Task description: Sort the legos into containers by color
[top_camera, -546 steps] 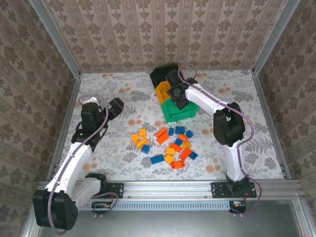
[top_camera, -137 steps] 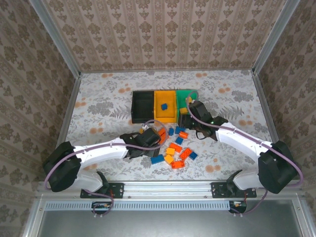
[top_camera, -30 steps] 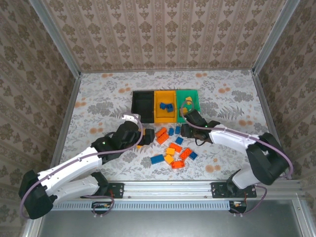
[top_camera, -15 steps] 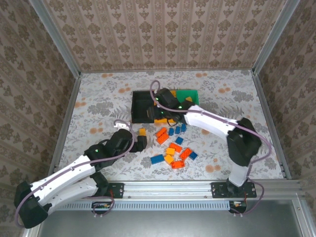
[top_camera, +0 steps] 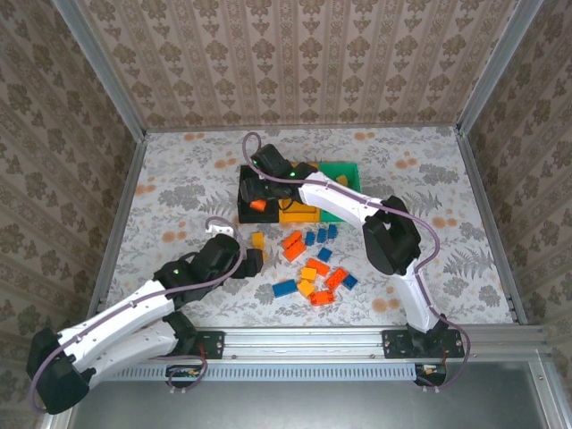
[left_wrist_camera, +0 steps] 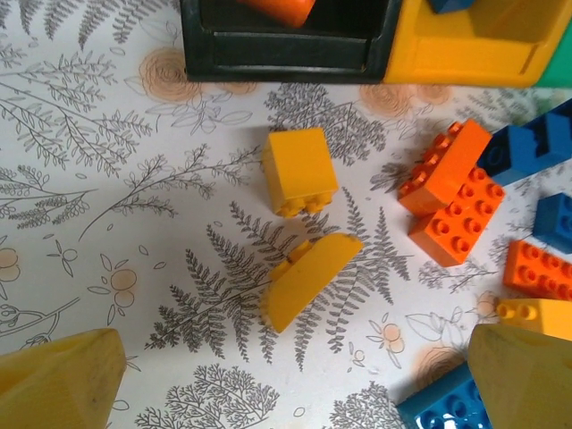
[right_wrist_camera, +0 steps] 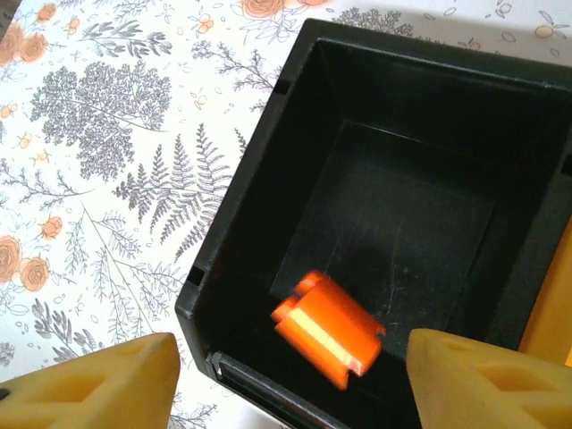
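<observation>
The right fingers (right_wrist_camera: 98, 380), spread wide and empty, hang over the black bin (right_wrist_camera: 241, 206), with a blurred red-orange brick (right_wrist_camera: 328, 329) inside it between them. The left fingers (left_wrist_camera: 63, 375), also spread and empty, straddle a yellow-orange brick (left_wrist_camera: 308, 279) on the table (left_wrist_camera: 134, 223). Its long axis slants across their closing line, so this nearer arm probably needs a wrist turn.

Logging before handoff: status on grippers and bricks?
Right gripper open above black plastic bin, red-orange plastic brick inside, blurred. Left gripper open over two yellow-orange plastic bricks on table. Mixed loose bricks beside them; nothing blocking.
</observation>
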Tool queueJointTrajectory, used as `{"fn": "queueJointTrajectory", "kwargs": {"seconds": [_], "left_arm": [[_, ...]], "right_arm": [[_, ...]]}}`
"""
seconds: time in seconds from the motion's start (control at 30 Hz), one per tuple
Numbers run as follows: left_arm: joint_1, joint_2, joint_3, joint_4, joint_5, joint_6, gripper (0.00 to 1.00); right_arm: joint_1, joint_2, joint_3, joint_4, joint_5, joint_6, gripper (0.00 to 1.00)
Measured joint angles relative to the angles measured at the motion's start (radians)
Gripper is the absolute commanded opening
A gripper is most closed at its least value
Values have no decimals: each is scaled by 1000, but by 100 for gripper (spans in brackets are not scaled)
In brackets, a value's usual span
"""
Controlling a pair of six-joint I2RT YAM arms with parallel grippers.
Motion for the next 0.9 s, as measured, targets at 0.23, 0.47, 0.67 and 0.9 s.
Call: {"fn": "queueJointTrajectory", "kwargs": {"seconds": [0.23,0.47,0.67,0.9], "left_arm": [[10,209,14,52,39,45,97],[18,449,92,111,45,105,87],[21,576,142,153,31,149,66],[5,620,145,155,16,158,42]], "right_arm": [[-3,-110,-148,26,21,9,73],[-19,-365,-424,105,40,44,73],[-34,-495,-557,158,51,66,74],[-69,-580,-650,177,56,84,74]]}}
